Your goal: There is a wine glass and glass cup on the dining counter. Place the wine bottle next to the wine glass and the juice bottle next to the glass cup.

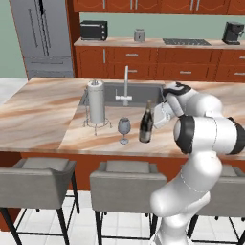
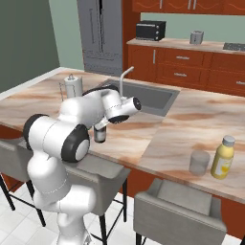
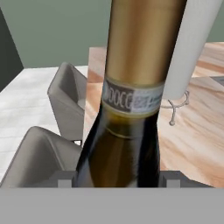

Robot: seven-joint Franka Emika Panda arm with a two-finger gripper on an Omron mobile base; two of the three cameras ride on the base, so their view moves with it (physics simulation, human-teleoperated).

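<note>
Dark glass, one wine bottle [image 1: 146, 125], stands upright on the marble tabletop [image 1: 43, 112] just right of the one wine glass [image 1: 124, 128], near the front edge; our jaws clamp it. We count one juice bottle [image 2: 223, 157] beside one glass cup [image 2: 199, 162], well apart from the wine glass, bare marble between.

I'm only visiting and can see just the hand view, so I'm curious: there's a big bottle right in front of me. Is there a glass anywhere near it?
Observer: Yes. The wine glass stands close beside the wine bottle, not touching it, on the dining counter.
Operator: Is there any other bottle around?
Observer: A yellow juice bottle stands farther along that counter, right next to the glass cup.
</note>
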